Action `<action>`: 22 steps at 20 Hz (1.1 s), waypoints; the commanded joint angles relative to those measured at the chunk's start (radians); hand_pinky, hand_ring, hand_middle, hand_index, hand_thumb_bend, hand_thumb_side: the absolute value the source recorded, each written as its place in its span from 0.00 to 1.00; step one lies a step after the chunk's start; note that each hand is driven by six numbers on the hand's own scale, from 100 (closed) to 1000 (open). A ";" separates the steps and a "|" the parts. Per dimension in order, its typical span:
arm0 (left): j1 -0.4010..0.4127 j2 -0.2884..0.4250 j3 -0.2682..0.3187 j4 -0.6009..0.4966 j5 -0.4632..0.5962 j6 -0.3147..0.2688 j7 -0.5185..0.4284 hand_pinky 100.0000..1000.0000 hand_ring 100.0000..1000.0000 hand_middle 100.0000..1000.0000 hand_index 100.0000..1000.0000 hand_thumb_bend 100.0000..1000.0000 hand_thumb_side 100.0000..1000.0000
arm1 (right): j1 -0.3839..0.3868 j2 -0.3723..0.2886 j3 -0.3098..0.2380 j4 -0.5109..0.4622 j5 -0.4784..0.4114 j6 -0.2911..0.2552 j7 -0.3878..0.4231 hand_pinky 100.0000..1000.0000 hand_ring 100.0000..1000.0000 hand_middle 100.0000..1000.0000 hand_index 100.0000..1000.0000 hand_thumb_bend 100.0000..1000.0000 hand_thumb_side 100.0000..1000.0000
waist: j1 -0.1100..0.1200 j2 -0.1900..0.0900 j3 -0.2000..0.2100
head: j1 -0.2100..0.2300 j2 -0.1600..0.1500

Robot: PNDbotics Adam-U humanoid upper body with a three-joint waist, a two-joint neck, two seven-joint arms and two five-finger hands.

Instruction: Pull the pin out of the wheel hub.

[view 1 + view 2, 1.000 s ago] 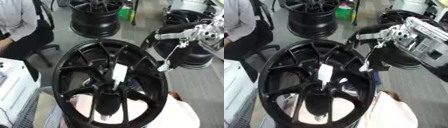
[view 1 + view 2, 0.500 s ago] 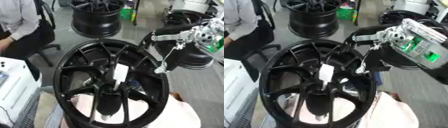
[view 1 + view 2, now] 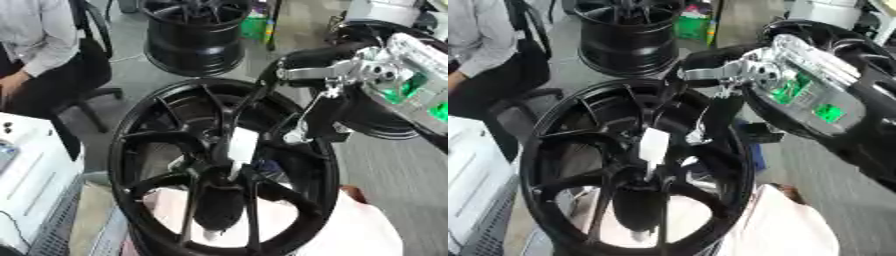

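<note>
The pin (image 3: 240, 145), a white piece, stands in the centre of the black wheel hub (image 3: 140, 150), below and left of my right hand (image 3: 302, 62). My hand hovers over the hub's upper right rim, fingers open, holding nothing.

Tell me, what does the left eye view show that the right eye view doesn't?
Only the left eye view shows the dark knobs on the white cabinet's top at the left edge. Only the right eye view shows more of the right arm's long silver forearm with green patches, which fills its upper right side. Both share the black wheel hub with the white pin standing at its centre, the right hand reaching down over the rim, and a second black wheel on the floor behind.
</note>
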 commanded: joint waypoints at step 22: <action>0.003 0.067 0.056 -0.017 -0.054 -0.008 0.058 0.73 0.86 0.60 0.83 0.00 0.63 | 0.031 0.099 -0.034 0.051 0.121 0.154 0.020 0.85 0.86 0.77 0.87 0.15 0.53 | 0.004 -0.018 -0.021 | 0.017 0.005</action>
